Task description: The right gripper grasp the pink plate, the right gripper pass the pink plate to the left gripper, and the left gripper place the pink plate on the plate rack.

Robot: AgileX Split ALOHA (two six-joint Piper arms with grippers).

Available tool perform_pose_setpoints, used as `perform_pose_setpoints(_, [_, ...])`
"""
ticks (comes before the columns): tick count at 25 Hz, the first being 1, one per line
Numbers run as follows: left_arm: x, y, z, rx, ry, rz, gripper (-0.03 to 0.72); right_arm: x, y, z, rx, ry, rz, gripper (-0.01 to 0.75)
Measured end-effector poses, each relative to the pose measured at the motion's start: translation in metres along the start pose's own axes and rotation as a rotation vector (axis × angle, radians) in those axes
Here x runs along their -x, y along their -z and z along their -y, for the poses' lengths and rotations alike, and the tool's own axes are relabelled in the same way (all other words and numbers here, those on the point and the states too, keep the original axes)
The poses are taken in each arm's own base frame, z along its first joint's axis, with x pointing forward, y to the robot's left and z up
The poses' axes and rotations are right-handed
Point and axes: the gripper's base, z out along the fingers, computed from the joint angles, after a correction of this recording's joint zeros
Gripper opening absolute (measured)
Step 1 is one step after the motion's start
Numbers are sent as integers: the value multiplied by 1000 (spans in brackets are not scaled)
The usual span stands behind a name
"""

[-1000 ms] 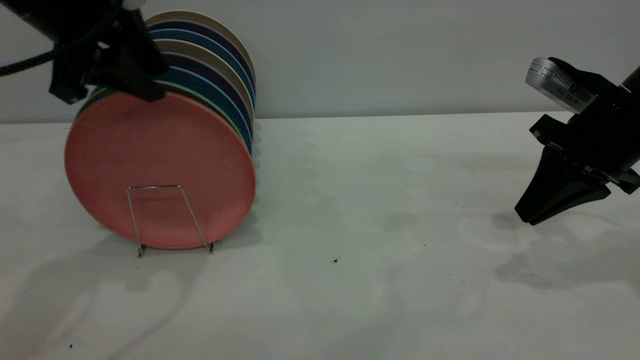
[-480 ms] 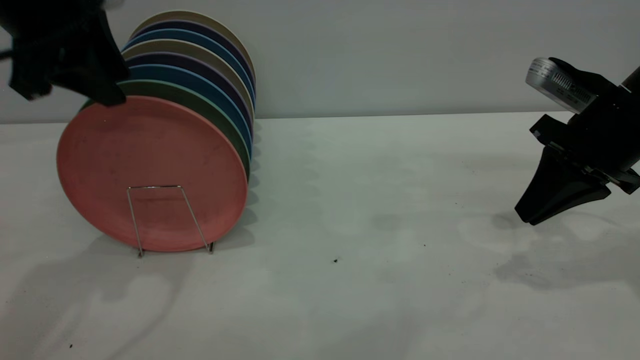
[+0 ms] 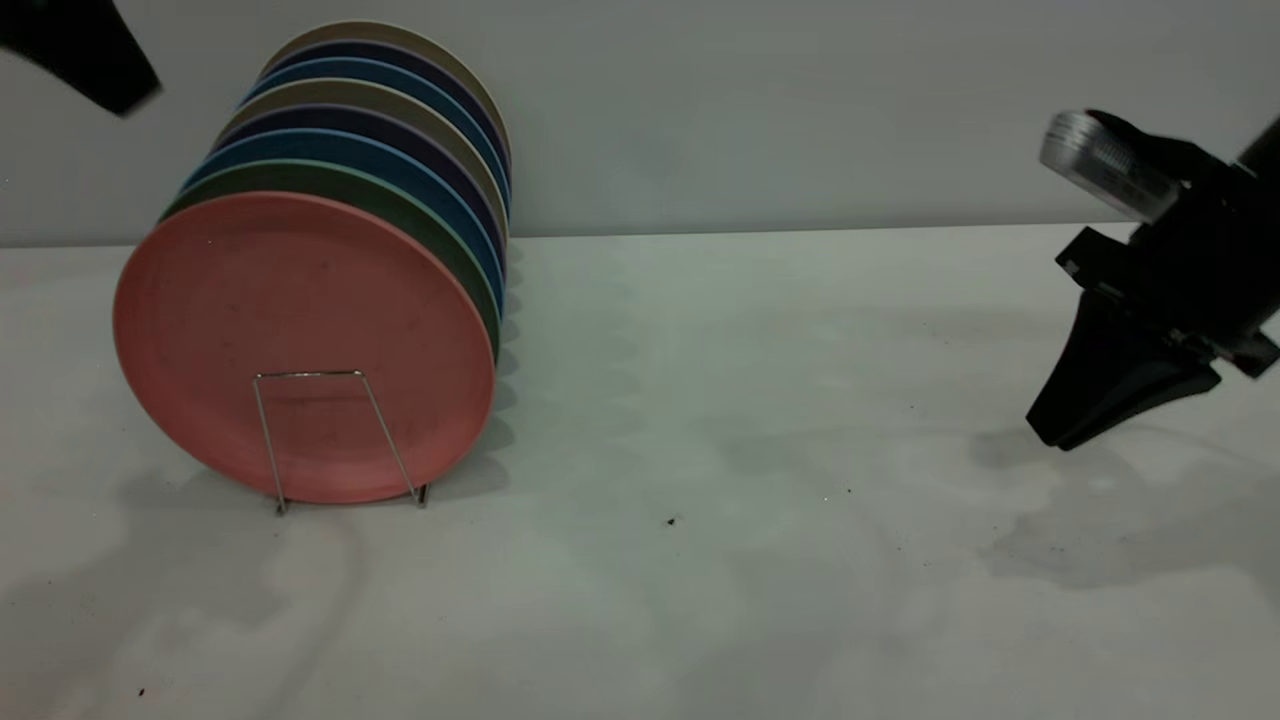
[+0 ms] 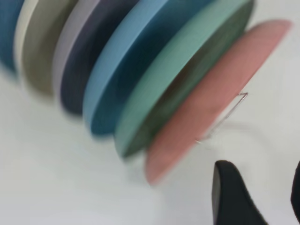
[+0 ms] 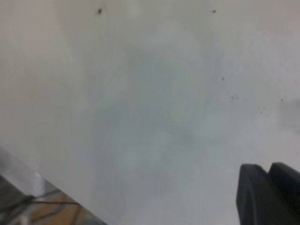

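With the pink plate [image 3: 300,345] standing in the plate rack [image 3: 335,440], the left gripper [image 4: 255,197], partly open and empty, needed only a clean retreat, while the right gripper [image 3: 1115,395] hung pinched together, far off.

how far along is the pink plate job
Looks done: the pink plate stands upright in the plate rack, in front of the green plate. The left gripper is open, empty and above it. The right gripper holds nothing, far right. Nothing obvious is left.
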Motion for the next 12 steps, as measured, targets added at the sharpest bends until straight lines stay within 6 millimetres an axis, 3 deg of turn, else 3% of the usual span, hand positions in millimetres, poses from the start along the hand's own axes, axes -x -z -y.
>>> perform_pose_setpoints(3, [-7, 17, -3, 92, 271, -27, 347, 1, 19, -21, -134, 76, -9, 35])
perform_pose_setpoints(8, [-20, 48, -5, 219, 368, -66, 347, -6, 69, -58, -392, 120, 3, 37])
perform_pose_setpoints(12, [-31, 75, 4, 237, 384, -43, 347, -26, 115, -88, -471, 116, 12, 41])
